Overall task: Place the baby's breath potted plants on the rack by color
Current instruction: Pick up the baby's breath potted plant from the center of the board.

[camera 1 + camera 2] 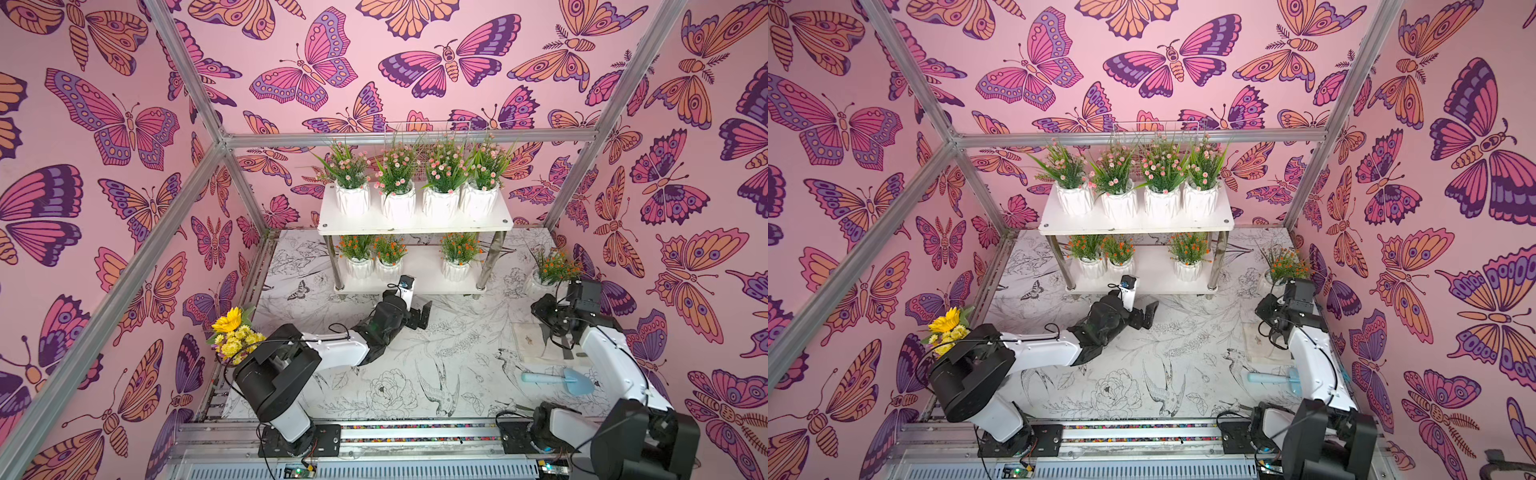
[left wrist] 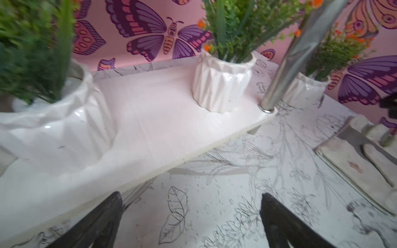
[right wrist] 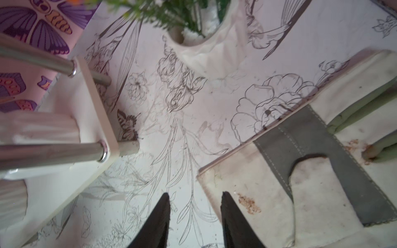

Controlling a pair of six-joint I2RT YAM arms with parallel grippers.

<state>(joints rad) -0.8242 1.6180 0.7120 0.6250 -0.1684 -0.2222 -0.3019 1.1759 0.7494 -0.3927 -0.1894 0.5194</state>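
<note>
The rack [image 1: 415, 224] stands at the back of the table. Its top board carries several pink baby's breath potted plants [image 1: 399, 183]. Three orange ones sit on the lower board [image 1: 419, 266]: two at the left [image 1: 388, 259] and one at the right [image 1: 457, 259], with a gap between. A fourth orange plant [image 1: 548, 274] stands on the table right of the rack, also in the right wrist view [image 3: 206, 49]. My left gripper [image 1: 417, 318] hangs open and empty in front of the lower board [image 2: 191, 206]. My right gripper [image 3: 194, 199] is open with nothing between its fingers, short of that pot.
A yellow sunflower bouquet [image 1: 232, 332] stands at the left edge. A cream cloth with a grey strap [image 3: 300, 171] lies under my right gripper, and a blue trowel [image 1: 561, 379] lies nearer the front. A white wire basket [image 1: 419, 129] sits behind the rack.
</note>
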